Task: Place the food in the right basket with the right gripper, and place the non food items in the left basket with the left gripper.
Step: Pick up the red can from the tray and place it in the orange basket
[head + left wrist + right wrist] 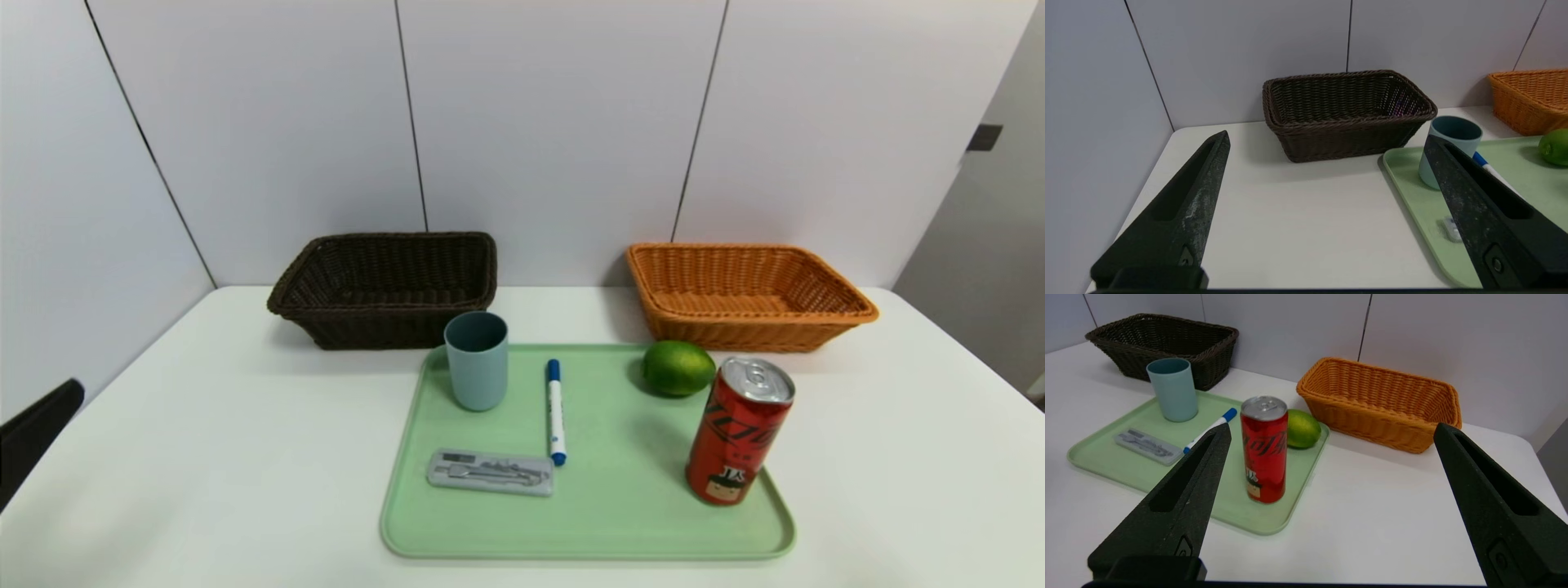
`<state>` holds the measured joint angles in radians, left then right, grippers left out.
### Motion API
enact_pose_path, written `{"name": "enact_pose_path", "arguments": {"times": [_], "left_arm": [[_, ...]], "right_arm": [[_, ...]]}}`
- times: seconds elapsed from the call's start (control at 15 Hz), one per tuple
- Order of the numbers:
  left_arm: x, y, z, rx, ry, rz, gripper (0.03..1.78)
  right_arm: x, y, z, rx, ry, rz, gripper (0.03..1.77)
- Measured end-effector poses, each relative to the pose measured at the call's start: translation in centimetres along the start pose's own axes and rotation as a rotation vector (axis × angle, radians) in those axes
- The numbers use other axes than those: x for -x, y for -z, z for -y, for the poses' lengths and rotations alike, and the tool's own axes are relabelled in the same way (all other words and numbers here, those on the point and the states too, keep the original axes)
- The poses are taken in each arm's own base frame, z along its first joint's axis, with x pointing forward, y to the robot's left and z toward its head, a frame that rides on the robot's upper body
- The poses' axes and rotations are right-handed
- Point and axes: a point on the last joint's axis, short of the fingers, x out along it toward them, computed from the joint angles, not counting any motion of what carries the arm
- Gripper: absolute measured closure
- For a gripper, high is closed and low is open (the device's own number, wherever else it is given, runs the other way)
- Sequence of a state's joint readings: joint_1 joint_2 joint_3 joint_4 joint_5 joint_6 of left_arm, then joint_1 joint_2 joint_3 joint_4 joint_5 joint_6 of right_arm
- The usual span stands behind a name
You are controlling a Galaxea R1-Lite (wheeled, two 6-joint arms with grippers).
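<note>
A green tray (620,514) holds a blue-grey cup (477,359), a white marker with a blue cap (556,412), a flat grey case (490,472), a green lime (678,367) and an upright red soda can (739,431). Behind it stand the dark brown left basket (382,286) and the orange right basket (747,294); nothing shows inside either. My left gripper (1327,139) hovers open over bare table, left of the tray and short of the brown basket (1347,114). My right gripper (1333,428) hangs open over the table, right of the can (1263,449) and lime (1302,428).
The white table (204,457) ends at a grey panelled wall just behind the baskets. A black shape (37,433) pokes in at the head view's left edge. Bare table lies on both sides of the tray.
</note>
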<state>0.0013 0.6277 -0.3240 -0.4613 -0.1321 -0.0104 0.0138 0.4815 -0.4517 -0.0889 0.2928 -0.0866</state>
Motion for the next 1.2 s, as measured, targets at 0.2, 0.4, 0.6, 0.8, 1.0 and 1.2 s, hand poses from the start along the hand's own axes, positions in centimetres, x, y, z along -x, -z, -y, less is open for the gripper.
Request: {"name": "enact_pose_path", "arguments": {"times": [0.2, 0.4, 0.6, 0.8, 1.0, 1.2], "left_arm": [[-4.2, -0.5, -0.6, 0.015, 0.0, 0.002, 0.12], [-8.0, 0.3, -1.0, 0.02, 0.0, -0.011, 0.12], [-11.1, 1.6, -1.2, 0.014, 0.014, 0.001, 0.12], [-12.5, 3.2, -1.1, 0.02, 0.025, -0.04, 0.12], [-13.1, 3.9, -1.1, 0.024, 0.028, -0.071, 0.12], [-13.2, 4.2, -1.1, 0.025, 0.028, -0.084, 0.12]], "right_arm": [[-3.3, -1.1, 1.0, 0.013, -0.015, -0.015, 0.09], [-5.4, -0.1, 1.5, -0.017, -0.043, -0.103, 0.09], [-7.3, 1.7, 1.6, -0.026, -0.072, -0.166, 0.09], [-8.8, 4.6, 1.6, 0.022, -0.108, -0.23, 0.09], [-10.1, 6.8, 0.7, 0.058, -0.206, -0.287, 0.09], [-11.3, 8.0, -0.3, 0.053, -0.295, -0.355, 0.09]]}}
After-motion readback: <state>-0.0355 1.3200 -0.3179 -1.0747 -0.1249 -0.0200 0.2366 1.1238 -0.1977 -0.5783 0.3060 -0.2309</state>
